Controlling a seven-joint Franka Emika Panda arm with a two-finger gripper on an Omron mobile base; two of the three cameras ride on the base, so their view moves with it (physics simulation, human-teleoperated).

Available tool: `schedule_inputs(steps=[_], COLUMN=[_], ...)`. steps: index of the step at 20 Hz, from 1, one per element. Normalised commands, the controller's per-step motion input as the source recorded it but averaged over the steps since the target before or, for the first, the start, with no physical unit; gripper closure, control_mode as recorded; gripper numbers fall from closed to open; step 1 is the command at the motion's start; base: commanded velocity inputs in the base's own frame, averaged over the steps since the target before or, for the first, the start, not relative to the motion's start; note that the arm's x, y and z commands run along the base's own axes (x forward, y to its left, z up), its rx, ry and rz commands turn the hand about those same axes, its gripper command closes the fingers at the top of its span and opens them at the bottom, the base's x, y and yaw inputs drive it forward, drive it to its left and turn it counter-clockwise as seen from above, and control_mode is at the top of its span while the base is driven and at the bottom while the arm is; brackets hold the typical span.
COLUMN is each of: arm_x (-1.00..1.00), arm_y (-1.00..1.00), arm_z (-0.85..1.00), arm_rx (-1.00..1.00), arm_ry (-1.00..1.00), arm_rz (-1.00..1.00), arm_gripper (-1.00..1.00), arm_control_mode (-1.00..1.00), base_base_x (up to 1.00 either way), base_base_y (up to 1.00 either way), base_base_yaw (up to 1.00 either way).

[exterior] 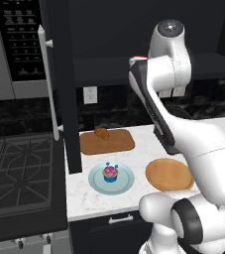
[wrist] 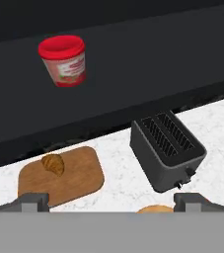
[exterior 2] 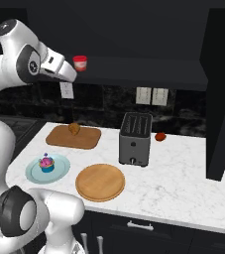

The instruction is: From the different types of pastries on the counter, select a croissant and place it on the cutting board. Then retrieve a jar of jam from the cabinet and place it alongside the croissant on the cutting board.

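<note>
Nearest the robot, on the white marbled stone tabletop (exterior 2: pixel 183 178), lie two dishes: a pale blue round plate (exterior 2: pixel 59 171) holding the pink-frosted cupcake in a blue wrapper (exterior 2: pixel 46 162), and beside it a bare round light-brown wooden plate (exterior 2: pixel 100 182). Behind them the flat brown wooden cutting board (exterior 2: pixel 82 139) carries the small golden-brown crescent croissant (exterior 2: pixel 74 128) near its back edge, so the first half of the task looks done. A dark two-slot toaster (exterior 2: pixel 135 139) stands to the board's right, with a small reddish round thing (exterior 2: pixel 160 136) beyond it.

Higher and farther, the small red cylindrical jar of jam (wrist: pixel 63 60) stands upright on the shelf of the dark wall cabinet (exterior 2: pixel 148 72). The hand (wrist: pixel 111 201) is raised near shelf height with its fingers spread wide apart and nothing between them. In the hand view the jar sits ahead and off to the upper left, well apart from the fingertips (wrist: pixel 30 201), so the reach probably needs a shift that way before going forward.
</note>
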Motion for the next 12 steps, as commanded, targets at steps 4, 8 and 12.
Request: schedule_inputs(steps=[4,8,12], arm_x=[0.15,0.06,0.14], arm_y=[0.00,0.00,0.00], arm_z=[0.63,-0.05,0.00], arm_rx=[0.00,-0.02,0.00], arm_ry=[-0.18,0.01,-0.29], arm_rz=[0.09,0.02,0.19], arm_gripper=[-1.00,-1.00,-1.00], arm_control_mode=[-1.00,-1.00,-1.00], base_base_x=[0.00,0.00,0.00], base_base_y=[0.00,0.00,0.00], base_base_yaw=[0.00,0.00,0.00])
